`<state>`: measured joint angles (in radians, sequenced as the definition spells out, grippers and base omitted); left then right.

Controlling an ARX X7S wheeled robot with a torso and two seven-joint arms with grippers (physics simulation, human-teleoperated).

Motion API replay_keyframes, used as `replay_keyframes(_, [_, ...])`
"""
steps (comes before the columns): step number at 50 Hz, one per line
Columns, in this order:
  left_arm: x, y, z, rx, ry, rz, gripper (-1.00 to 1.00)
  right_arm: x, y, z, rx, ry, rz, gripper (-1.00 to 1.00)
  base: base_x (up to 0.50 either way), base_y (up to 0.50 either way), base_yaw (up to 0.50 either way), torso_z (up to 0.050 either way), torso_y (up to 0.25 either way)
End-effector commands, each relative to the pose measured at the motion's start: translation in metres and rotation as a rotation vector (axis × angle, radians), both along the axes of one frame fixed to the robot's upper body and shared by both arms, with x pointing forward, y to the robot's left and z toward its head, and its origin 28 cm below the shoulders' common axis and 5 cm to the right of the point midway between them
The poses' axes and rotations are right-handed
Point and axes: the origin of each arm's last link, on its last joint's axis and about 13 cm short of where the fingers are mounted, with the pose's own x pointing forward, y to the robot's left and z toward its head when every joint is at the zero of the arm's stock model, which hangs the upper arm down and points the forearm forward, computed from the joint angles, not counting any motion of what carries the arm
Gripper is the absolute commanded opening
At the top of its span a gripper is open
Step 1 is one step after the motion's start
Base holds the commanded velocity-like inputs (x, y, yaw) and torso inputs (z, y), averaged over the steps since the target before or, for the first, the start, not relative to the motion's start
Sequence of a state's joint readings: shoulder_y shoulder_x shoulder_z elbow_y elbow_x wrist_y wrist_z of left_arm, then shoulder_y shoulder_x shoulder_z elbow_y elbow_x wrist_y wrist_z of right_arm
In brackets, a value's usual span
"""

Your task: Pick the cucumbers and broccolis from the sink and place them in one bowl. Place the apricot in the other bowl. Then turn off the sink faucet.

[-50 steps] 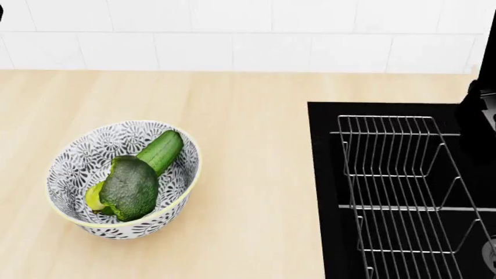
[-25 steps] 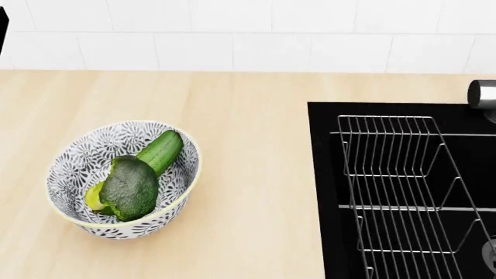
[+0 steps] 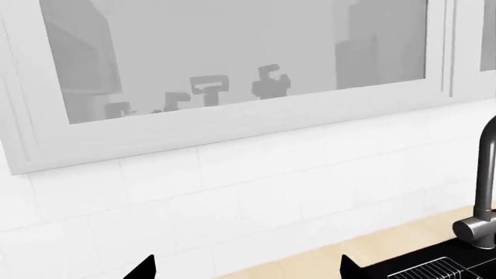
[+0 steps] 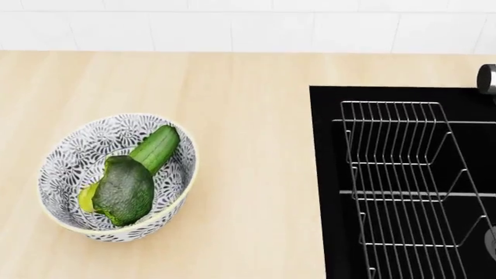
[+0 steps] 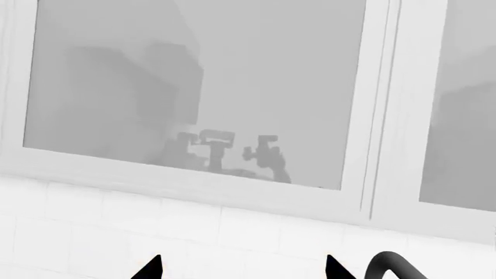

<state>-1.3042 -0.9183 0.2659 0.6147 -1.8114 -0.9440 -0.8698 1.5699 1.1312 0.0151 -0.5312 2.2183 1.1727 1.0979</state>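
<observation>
In the head view a black-and-white patterned bowl (image 4: 71,174) stands on the wooden counter at the left. It holds one cucumber (image 4: 157,147) and one broccoli (image 4: 124,190). The black sink (image 4: 329,174) is at the right, and the steel faucet body (image 4: 488,78) peeks in at its far edge. No gripper shows in the head view. The left gripper (image 3: 246,270) is open and empty, facing the tiled wall, with the faucet (image 3: 485,174) off to one side. The right gripper (image 5: 244,270) is open and empty, raised before the window, near the faucet neck (image 5: 387,264). The apricot and the other bowl are out of view.
A wire rack (image 4: 407,186) lies across the sink basin. Bare wooden counter (image 4: 256,145) stretches between bowl and sink. White tiles (image 4: 232,23) back the counter, and a white-framed window (image 5: 232,192) sits above them.
A dark arm part at the right edge left the head view, uncovering the faucet body. The head view then shifted, so bowl and sink sit higher in frame. Bowl contents are unchanged.
</observation>
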Motion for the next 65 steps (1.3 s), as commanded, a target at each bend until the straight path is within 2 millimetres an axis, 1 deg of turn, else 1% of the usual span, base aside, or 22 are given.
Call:
replay_keyframes(1, [0.000, -0.001, 0.009, -0.023, -0.041, -0.033, 1.00, -0.002, -0.002, 0.003, 0.029, -0.040, 0.024, 1.00, 0.00, 0.00, 0.00, -0.021, 0.250])
replay_keyframes(17, [0.000, -0.001, 0.011, -0.030, -0.040, -0.039, 1.00, 0.003, -0.001, -0.002, 0.006, -0.019, 0.017, 1.00, 0.00, -0.02, 0.00, -0.022, 0.250])
replay_keyframes(27, [-0.001, 0.001, 0.005, -0.043, -0.035, -0.040, 1.00, 0.011, -0.001, -0.005, -0.008, 0.013, 0.005, 1.00, -0.12, -0.50, 0.00, 0.000, 0.000])
replay_keyframes(37, [-0.001, 0.001, 0.009, -0.046, -0.037, -0.039, 1.00, 0.009, -0.002, -0.005, 0.000, 0.007, 0.003, 1.00, -0.13, -0.50, 0.00, 0.000, 0.000])
replay_keyframes(65, [-0.002, 0.001, 0.005, -0.042, -0.027, -0.047, 1.00, 0.014, -0.002, -0.008, 0.003, 0.017, 0.003, 1.00, -0.13, -0.50, 0.00, 0.000, 0.000])
